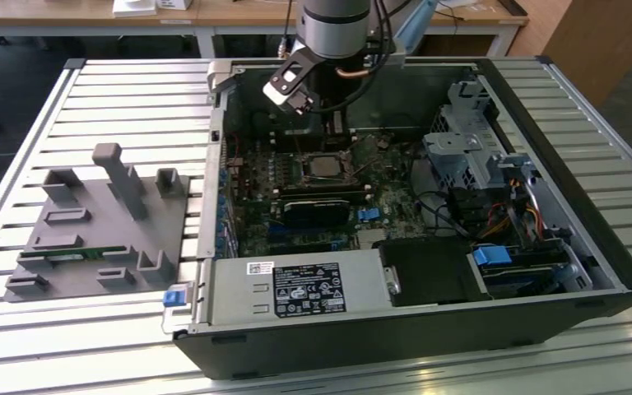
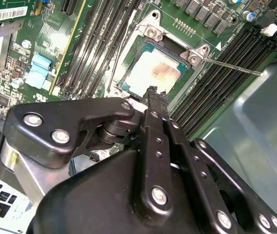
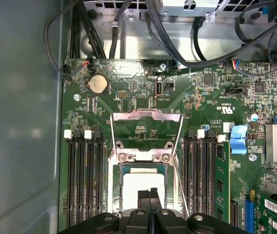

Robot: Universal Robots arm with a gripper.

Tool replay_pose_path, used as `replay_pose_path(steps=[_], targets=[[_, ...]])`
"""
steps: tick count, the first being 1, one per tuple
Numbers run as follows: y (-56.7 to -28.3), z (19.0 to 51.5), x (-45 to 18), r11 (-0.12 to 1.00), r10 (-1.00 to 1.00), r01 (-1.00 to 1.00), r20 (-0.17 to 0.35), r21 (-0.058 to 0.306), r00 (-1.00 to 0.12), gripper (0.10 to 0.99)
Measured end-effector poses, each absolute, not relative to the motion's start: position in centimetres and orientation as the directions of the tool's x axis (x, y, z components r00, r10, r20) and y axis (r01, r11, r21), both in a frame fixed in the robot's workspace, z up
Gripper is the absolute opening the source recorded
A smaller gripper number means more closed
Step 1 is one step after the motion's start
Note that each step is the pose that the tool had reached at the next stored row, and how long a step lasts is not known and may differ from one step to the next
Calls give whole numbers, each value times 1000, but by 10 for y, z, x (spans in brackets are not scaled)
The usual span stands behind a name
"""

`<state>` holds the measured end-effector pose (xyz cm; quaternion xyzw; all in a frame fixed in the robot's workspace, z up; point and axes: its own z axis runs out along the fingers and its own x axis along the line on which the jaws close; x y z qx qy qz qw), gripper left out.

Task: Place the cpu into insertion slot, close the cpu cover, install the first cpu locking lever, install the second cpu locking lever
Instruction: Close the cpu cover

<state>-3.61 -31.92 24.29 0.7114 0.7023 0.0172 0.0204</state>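
The cpu (image 3: 139,181) lies flat in the insertion slot (image 3: 115,181), its pale silver top facing up; it also shows in the second wrist view as the cpu (image 2: 154,72). At one end of the socket the cpu cover (image 3: 146,116), a thin silvery frame, appears tilted up off the chip. A thin lever rod (image 2: 235,68) sticks out from a socket corner. My gripper (image 3: 149,194) hangs just above the chip's edge, shut with nothing between its fingers, and appears again as the gripper (image 2: 156,93). In the exterior view the gripper (image 1: 299,100) is over the open case, above the socket (image 1: 322,167).
Long black memory slots (image 3: 83,180) flank the socket on both sides. A coin battery (image 3: 98,84), a blue clip (image 3: 238,140) and black cables (image 3: 177,44) lie beyond. The grey case wall (image 3: 21,122) stands close. A grey fixture (image 1: 96,226) sits on the table beside the case.
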Motion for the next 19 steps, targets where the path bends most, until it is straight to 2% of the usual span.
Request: replay_pose_path(steps=[19], targets=[[-319, 243, -31, -13, 1000, 999, -4, 53, 13, 106]])
